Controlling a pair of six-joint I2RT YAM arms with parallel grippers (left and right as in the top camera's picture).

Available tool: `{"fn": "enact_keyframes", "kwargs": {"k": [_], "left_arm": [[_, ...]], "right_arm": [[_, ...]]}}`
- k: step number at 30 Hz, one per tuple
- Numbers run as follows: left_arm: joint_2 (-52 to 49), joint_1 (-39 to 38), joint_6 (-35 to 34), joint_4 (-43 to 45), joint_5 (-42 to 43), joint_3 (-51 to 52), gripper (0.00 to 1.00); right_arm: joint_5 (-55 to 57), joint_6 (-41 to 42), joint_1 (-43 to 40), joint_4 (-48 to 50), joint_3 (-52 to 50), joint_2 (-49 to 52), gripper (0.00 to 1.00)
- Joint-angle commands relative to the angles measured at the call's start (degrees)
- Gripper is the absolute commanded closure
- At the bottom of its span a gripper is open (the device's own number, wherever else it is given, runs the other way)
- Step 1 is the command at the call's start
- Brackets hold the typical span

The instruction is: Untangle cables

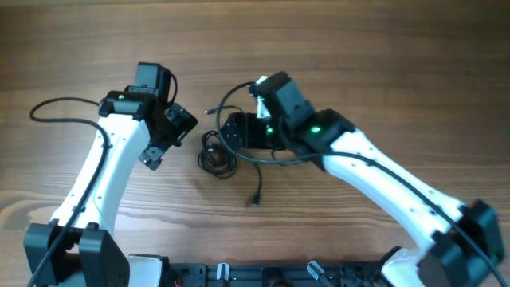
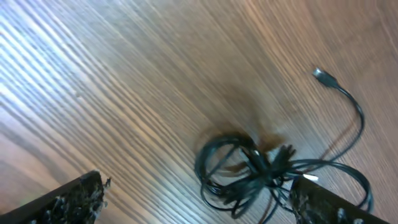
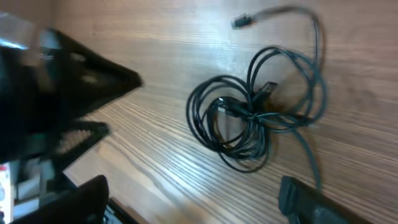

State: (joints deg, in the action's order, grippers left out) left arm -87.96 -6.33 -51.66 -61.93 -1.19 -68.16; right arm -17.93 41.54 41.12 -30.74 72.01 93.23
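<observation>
Overhead: cables (image 1: 215,154) tangled on tbl (image 1: 358,48).

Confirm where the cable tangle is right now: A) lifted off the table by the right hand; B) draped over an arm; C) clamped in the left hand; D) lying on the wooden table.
D: the cable tangle lies flat on the wooden table, with the left hand and right hand both open.
</observation>
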Motion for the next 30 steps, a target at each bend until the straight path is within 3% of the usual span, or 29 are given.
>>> {"fn": "enact_keyframes", "kwargs": {"k": [1,4,5,6,8,30], "left_arm": [[-0.5,1.4,0.5,-1.3,-0.2,0.8,0.02],[-0.5,2.4,0.5,-1.5,-0.8,0.8,0.01],[-0.5,2.9,0.5,-1.3,-0.8,0.8,0.01],[-0.5,3.5,0.5,-1.1,-0.8,0.8,0.0],[-0.5,3.7,0.5,-0.9,-0.8,0.8,0.0],[-0.5,3.7,0.5,-0.8,-0.8,0.8,0.0]], "right_arm": [[-0.2,7.1,0.8,1.0,0.1,7.1,0.28],[-1.1,11.6,0.8,1.7,0.0,10.8,0.38],[-2.3,10.3,0.8,3.0,0.0,11.9,0.4],[-5.2,5.6,0.8,5.7,0.0,13.6,0.51],[-5.7,3.4,0.9,7.3,0.0,14.8,0.56],[7.3,0.4,4.8,13.1,0.0,19.2,0.51]]}}
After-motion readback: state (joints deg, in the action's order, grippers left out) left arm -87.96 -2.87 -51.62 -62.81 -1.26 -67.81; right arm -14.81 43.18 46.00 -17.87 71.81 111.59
